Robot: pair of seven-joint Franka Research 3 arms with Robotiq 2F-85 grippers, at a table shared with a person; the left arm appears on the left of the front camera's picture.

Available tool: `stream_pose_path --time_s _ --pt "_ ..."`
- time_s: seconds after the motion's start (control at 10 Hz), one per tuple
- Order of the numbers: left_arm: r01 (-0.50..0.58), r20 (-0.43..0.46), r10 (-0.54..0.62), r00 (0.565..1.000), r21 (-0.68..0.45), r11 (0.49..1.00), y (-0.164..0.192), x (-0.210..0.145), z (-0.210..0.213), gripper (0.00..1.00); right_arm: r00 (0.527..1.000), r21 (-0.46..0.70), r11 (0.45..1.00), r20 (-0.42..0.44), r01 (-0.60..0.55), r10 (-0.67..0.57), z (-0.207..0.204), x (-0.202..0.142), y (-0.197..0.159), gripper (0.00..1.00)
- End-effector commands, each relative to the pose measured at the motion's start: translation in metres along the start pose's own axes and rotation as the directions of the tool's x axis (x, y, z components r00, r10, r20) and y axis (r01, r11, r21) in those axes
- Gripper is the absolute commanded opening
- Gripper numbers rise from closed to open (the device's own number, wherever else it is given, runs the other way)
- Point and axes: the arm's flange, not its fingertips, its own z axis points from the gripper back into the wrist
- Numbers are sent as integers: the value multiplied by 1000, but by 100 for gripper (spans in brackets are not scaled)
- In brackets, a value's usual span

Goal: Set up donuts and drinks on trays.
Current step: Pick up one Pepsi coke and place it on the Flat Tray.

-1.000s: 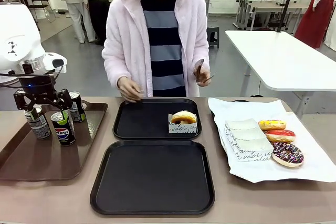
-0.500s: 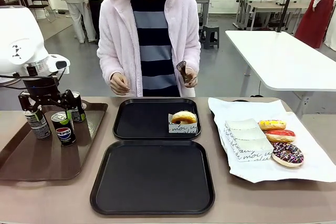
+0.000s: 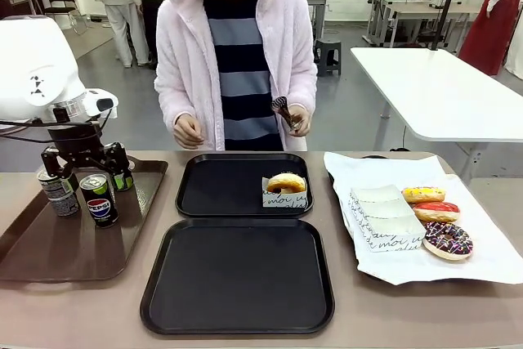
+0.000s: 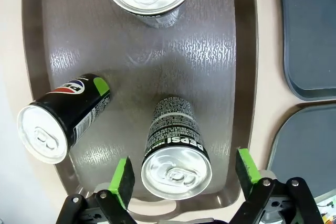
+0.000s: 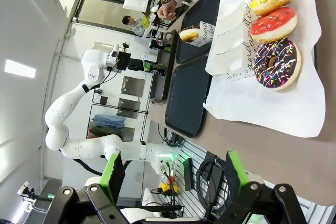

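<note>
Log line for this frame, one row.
left pincer: open, over a can on brown tray | right pincer: open, holding nothing | far tray: one glazed donut | person: holds tongs

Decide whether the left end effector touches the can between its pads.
Apart. Left wrist view: the can stands between the left end effector's pads, a gap on each side.

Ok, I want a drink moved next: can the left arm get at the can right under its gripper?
Probably yes: the left gripper hangs open above that upright can, a pad either side, and the neighbouring cans stand clear of it.
</note>
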Motion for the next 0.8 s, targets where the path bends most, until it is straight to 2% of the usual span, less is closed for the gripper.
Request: stream_pose_path --time_s 0.0,0.3,0.4,0.5,0.6,0.7 --pt "-18 10 18 1000 -6 1000 -1 1 -6 100 1000 19 1000 19 -17 16 0 2 0 100" --pt "-29 8 29 1000 17 999 3 4 -16 100 1000 19 1000 19 -17 16 0 2 0 100" --pt "-19 9 19 1000 15 1000 4 5 -18 84 1000 19 1000 19 -17 16 0 2 0 100" --pt "-14 10 13 1000 11 1000 4 5 -18 51 1000 19 1000 19 -17 16 0 2 0 100" --pt "-9 10 9 1000 8 1000 4 5 -17 33 1000 19 1000 19 -17 16 0 2 0 100" --pt "-9 11 8 1000 9 1000 4 4 -16 0 1000 19 1000 19 -17 16 0 2 0 100"
